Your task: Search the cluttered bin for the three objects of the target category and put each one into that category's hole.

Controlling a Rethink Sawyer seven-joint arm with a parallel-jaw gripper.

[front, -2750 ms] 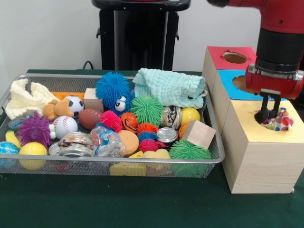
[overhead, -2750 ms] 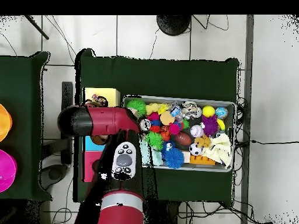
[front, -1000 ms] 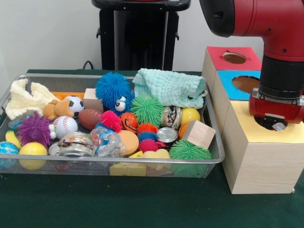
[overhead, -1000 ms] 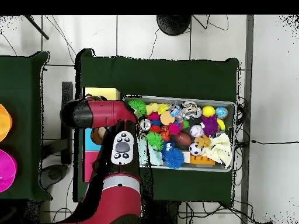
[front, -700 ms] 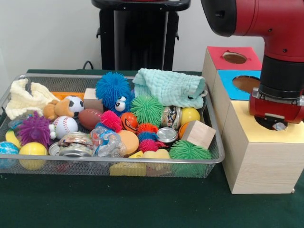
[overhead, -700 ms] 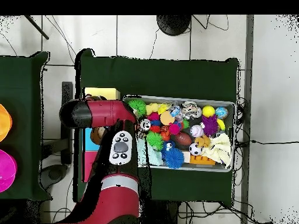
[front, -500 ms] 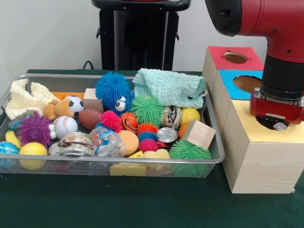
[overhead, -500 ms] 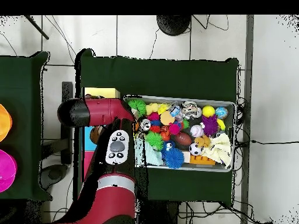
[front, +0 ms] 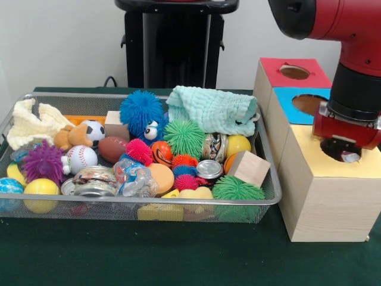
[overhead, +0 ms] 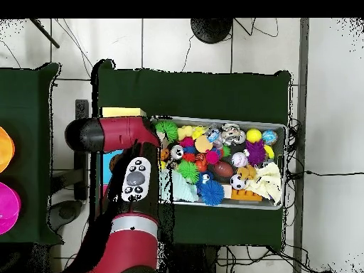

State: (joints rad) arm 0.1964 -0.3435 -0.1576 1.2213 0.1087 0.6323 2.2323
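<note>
While the arm is hanging over the boxes, the scene is reading as follows.

Arm: the red and black arm (front: 351, 71) is rising over the yellow-topped box (front: 324, 196); from above it is covering most of the boxes.

Gripper: the gripper (front: 342, 152) is sitting at the mouth of the yellow box's hole (front: 340, 150); its fingers cannot be made out below the red wrist housing, so whether it is parted, closed or holding anything cannot be told.

Hole: something small and pale is showing at its rim; what it is cannot be told.

Other boxes: the blue-topped box (front: 300, 104) and red-topped box (front: 292, 71) are standing in a row behind the yellow one.

Bin: the wire mesh bin (front: 262, 199) is sitting just beside the boxes, holding spiky balls, a baseball (front: 80, 158), a soccer ball (front: 93, 131), a wooden cube (front: 249, 168), tins and a mint cloth (front: 211, 110).
</note>
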